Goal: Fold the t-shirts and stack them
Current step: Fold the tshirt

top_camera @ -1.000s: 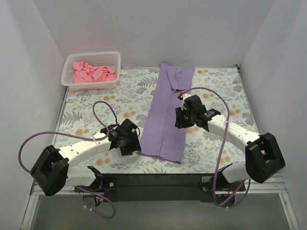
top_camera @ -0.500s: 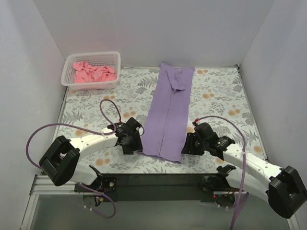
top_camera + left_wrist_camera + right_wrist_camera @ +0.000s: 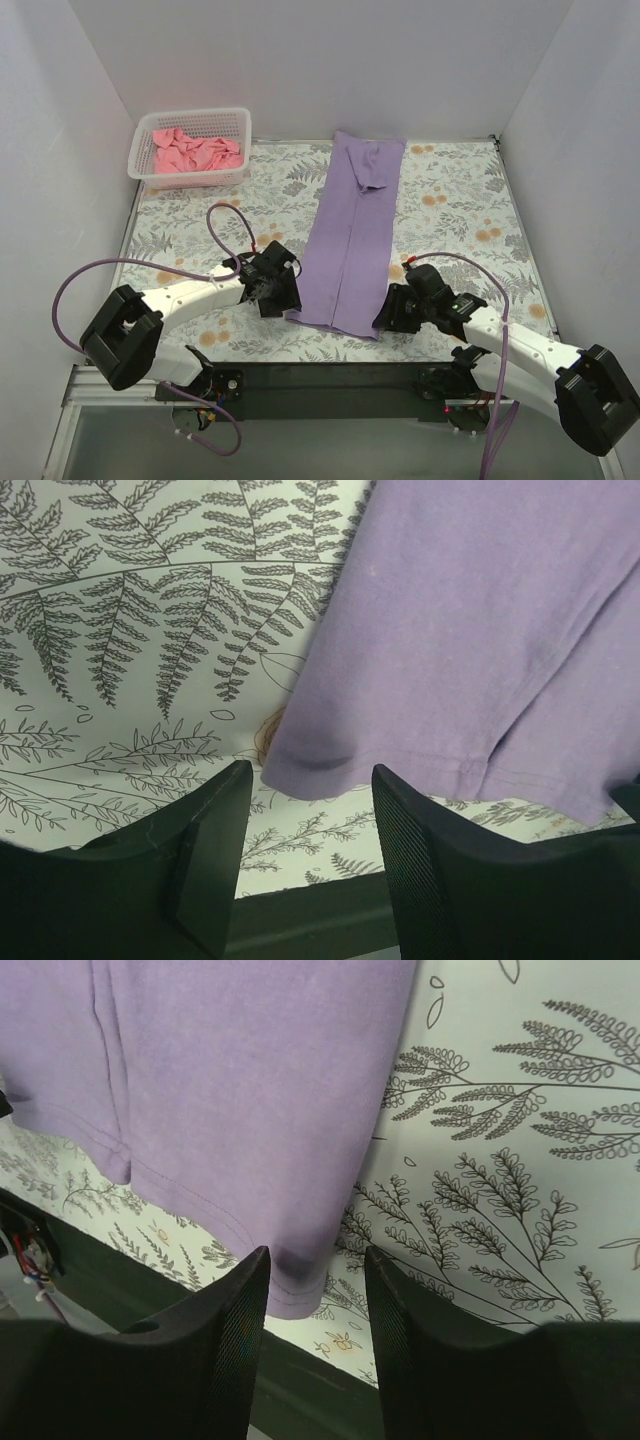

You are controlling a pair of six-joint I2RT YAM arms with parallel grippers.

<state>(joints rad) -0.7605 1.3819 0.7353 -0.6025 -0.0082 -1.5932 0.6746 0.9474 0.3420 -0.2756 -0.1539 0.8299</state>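
One lavender t-shirt, a long flat strip; left gripper and right gripper agape, empty.

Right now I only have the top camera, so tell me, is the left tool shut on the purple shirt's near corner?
Observer: No. In the left wrist view the left tool is open, and a near corner of the lavender t-shirt lies flat in the gap between its fingers, unpinched.
Operator: And the right one?
Observer: The right tool is open too, the other near corner in its gap, resting on the floral tablecloth.
Operator: Single layer there?
Observer: Not all along: the right wrist view shows a second layer's edge left of that corner.
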